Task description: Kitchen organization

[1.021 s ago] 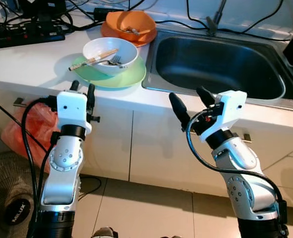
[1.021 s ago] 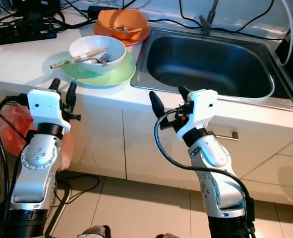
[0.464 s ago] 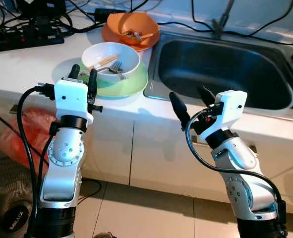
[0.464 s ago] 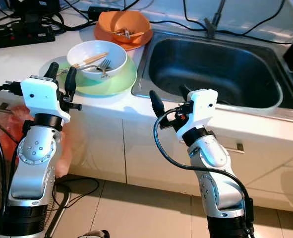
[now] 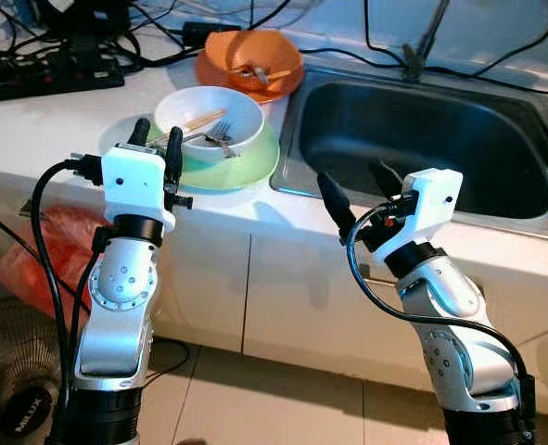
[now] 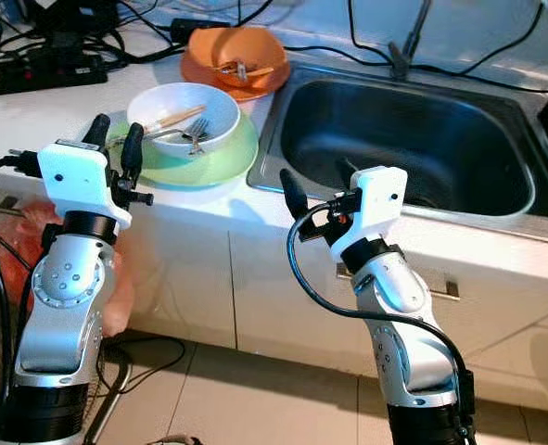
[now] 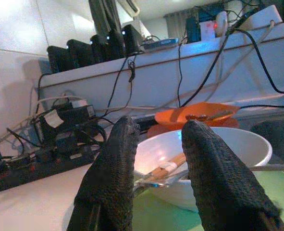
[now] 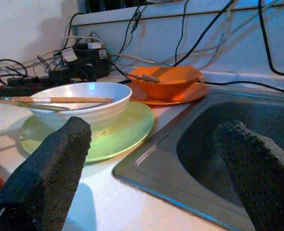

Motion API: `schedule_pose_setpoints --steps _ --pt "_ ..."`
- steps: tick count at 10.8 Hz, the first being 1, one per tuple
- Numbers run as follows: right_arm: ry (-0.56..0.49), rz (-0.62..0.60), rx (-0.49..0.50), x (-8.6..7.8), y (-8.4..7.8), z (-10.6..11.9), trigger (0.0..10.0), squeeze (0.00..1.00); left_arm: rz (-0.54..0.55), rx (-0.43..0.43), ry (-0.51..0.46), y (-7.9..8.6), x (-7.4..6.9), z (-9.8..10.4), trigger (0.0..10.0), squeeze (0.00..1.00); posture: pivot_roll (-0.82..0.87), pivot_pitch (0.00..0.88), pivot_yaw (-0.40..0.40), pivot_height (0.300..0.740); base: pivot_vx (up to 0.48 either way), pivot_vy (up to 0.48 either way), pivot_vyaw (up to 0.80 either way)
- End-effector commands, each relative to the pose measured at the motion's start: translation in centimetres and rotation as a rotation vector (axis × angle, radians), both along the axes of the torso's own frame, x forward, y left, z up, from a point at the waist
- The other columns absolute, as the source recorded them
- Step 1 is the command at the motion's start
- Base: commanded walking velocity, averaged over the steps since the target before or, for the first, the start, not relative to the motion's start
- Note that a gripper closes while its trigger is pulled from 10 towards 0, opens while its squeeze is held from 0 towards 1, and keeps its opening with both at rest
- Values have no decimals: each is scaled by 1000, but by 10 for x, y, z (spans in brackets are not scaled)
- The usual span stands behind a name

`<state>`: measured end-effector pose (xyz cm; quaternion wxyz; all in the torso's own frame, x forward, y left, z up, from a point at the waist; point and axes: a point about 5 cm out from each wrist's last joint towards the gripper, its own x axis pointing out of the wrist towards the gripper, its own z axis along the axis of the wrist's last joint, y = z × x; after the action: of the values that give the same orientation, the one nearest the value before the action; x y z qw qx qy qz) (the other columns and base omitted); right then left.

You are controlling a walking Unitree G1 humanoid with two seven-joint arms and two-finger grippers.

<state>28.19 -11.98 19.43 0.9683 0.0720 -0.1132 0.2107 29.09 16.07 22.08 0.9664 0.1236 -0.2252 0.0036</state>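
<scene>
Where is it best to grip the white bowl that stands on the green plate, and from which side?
Grip the white bowl at its near rim, coming from the counter's front edge where the left gripper is. Chopsticks and a fork lie inside, sticking out over the left and front rim, so probably pinch a bare part of the front wall and lift level off the green plate.

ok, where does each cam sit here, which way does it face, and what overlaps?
Left eye: head, looking down at the counter; white bowl on green plate, sink, both arms.
Right eye: same head, same scene; left gripper, right gripper.
Left wrist: looks along its narrowly parted fingers at the white bowl.
Right wrist: looks between wide-spread fingers at bowl, plate and sink.
Shared: all four show the white bowl and orange bowl.
</scene>
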Motion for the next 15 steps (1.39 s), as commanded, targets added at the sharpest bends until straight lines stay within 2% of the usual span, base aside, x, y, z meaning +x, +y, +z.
schedule_pose_setpoints --steps 1,7,9,12,14,15 --pt "-20 -8 -7 -2 -2 2 10000 0 -19 8 -7 -4 -1 2 10000 0 68 97 -72 740 472 0 0" --pt "-15 -10 -11 -3 -2 0 10000 0 -15 -2 19 -3 -1 -2 10000 0 65 106 -69 740 460 0 0" --pt "-15 -10 -12 -3 -2 0 10000 0 -48 -26 6 -7 -4 -1 10000 0 65 107 -71 740 0 0 0" --pt "-18 -8 -13 -4 -1 0 10000 0 -53 -15 13 -7 -8 -4 10000 0 65 108 -71 740 0 0 0" --pt "-23 -5 -17 -3 -1 1 10000 0 -62 21 -42 -5 -14 4 10000 0 70 106 -75 740 0 0 0" --pt "-27 -2 -23 -3 -1 1 10000 0 -98 66 -98 -4 -24 15 10000 0 75 105 -78 740 0 0 0"
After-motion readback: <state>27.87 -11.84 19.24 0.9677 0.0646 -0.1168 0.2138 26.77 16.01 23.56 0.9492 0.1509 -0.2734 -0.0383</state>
